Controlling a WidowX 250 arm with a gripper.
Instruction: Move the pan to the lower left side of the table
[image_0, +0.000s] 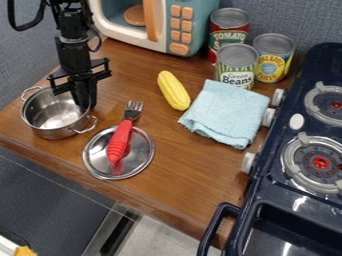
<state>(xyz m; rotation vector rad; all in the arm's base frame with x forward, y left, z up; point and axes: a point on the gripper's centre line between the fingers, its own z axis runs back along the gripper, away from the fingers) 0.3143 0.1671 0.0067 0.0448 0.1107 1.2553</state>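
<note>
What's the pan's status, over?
Gripper at rim of pan. Pan upright, left side of table. Lid with fork on it nearby, may obstruct.

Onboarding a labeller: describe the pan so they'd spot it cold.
Wooden table, left end, near the black gripper. The steel pan sits there; unlike the flat lid holding the red-handled fork, it's deep, with two loop handles.

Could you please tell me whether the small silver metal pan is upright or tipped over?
Upright: the small silver metal pan shows its round open rim and shiny inner floor facing up.
</note>
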